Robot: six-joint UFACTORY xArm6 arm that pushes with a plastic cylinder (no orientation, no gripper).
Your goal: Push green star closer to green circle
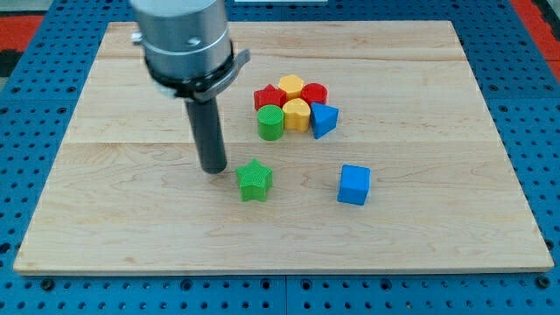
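The green star (255, 180) lies on the wooden board, a little below the middle. The green circle (270, 123) stands above it, at the lower left of a cluster of blocks, with a gap of bare board between them. My tip (213, 169) rests on the board just left of the green star and slightly above it, very close to it; I cannot tell if it touches.
The cluster holds a red star (267, 96), a yellow hexagon (291, 87), a red block (314, 94), a yellow block (297, 114) and a blue triangle (323, 119). A blue cube (354, 185) lies alone to the right. The wooden board (131, 219) sits on a blue perforated table.
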